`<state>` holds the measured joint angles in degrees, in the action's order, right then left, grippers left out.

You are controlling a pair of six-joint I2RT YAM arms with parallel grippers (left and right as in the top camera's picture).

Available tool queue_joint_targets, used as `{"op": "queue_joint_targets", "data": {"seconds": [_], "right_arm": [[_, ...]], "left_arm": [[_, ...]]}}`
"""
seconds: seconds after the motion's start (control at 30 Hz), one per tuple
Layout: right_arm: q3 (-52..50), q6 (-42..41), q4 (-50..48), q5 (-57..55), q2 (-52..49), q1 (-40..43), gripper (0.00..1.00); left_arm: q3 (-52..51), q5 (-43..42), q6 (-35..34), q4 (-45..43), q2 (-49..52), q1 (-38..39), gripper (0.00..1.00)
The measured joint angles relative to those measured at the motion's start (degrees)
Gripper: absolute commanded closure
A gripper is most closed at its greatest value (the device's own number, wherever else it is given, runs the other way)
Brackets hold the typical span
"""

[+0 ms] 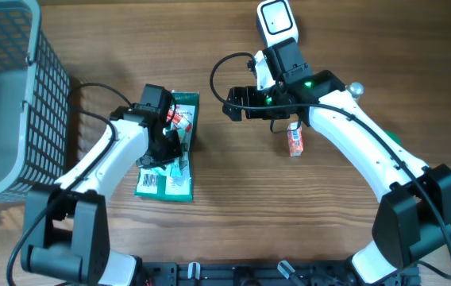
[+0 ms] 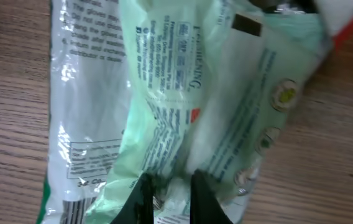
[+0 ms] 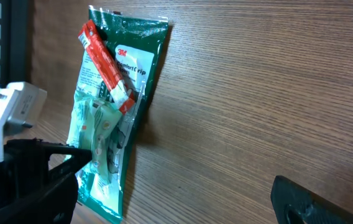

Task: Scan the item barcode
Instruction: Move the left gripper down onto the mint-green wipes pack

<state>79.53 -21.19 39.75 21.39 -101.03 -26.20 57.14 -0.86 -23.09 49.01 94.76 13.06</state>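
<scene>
Pale green film is bunched between the two dark fingertips of the left gripper (image 2: 171,200), whose jaws stand narrow and pinched on the near edge of a pale green packet (image 2: 226,93). In the left wrist view the packet runs up and away from the fingertips, crinkled and printed with small text.

Under it and to its left lies a larger green package (image 1: 166,184) with a shiny printed face. Part of a barcode (image 2: 71,211) shows at that package's lower corner, just beside the left finger. A red stick packet (image 3: 105,62) lies slantwise across the upper half of the green package, with its lower end over the pale packet. The whole stack rests flat on the wooden table (image 3: 257,93).

The right gripper (image 3: 176,177) is well apart from the stack and points towards it. Its jaws are spread wide, with only bare wood between them.

From overhead, a white-headed camera (image 1: 276,19) sits towards the far edge of the table, close against the right arm's wrist. Whether it touches the arm I cannot tell. A small red-and-white packet (image 1: 294,141) lies on the table under that arm. A grey mesh basket (image 1: 43,95) stands at the far left of the table.
</scene>
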Motion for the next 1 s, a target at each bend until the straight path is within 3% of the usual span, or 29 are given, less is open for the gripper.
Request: {"op": "queue_joint_targets", "data": {"seconds": [0.07,0.23,0.27,0.33,0.43,0.53,0.57,0.6,0.67,0.77,0.83,0.97,1.0], "right_arm": [[0.0,0.0,0.0,0.0,0.0,0.0,0.00],[0.0,0.0,0.0,0.0,0.0,0.0,0.00],[0.0,0.0,0.0,0.0,0.0,0.0,0.00],[0.0,0.0,0.0,0.0,0.0,0.0,0.00],[0.0,0.0,0.0,0.0,0.0,0.0,0.00],[0.0,0.0,0.0,0.0,0.0,0.0,0.00],[0.0,0.0,0.0,0.0,0.0,0.0,0.00],[0.0,0.0,0.0,0.0,0.0,0.0,0.00],[0.0,0.0,0.0,0.0,0.0,0.0,0.00],[0.0,0.0,0.0,0.0,0.0,0.0,0.00],[0.0,0.0,0.0,0.0,0.0,0.0,0.00],[0.0,0.0,0.0,0.0,0.0,0.0,0.01],[0.0,0.0,0.0,0.0,0.0,0.0,0.00]], "left_arm": [[0.0,1.6,-0.4,0.0,0.8,-0.1,0.78],[0.1,4.0,-1.2,0.2,2.4,-0.1,0.69],[0.2,4.1,-1.2,0.2,2.5,-0.1,0.63],[0.4,4.5,-1.4,0.9,2.6,-0.1,0.69],[3.9,5.2,-1.0,7.5,4.0,-0.1,0.70],[11.1,5.7,-0.3,14.3,3.8,-0.1,0.54],[13.6,5.7,-0.1,15.4,3.1,-0.1,0.66],[14.7,5.5,-0.2,15.9,2.3,-0.1,0.71],[15.8,3.8,0.2,16.4,0.2,-0.1,0.64],[15.7,-1.0,1.6,15.7,-0.4,-0.2,0.64],[15.1,-3.7,2.2,14.5,0.0,-0.2,0.79],[11.8,-4.9,2.9,11.0,1.1,-0.3,0.87],[10.6,-4.7,2.8,10.5,1.4,-0.3,0.85]]}}
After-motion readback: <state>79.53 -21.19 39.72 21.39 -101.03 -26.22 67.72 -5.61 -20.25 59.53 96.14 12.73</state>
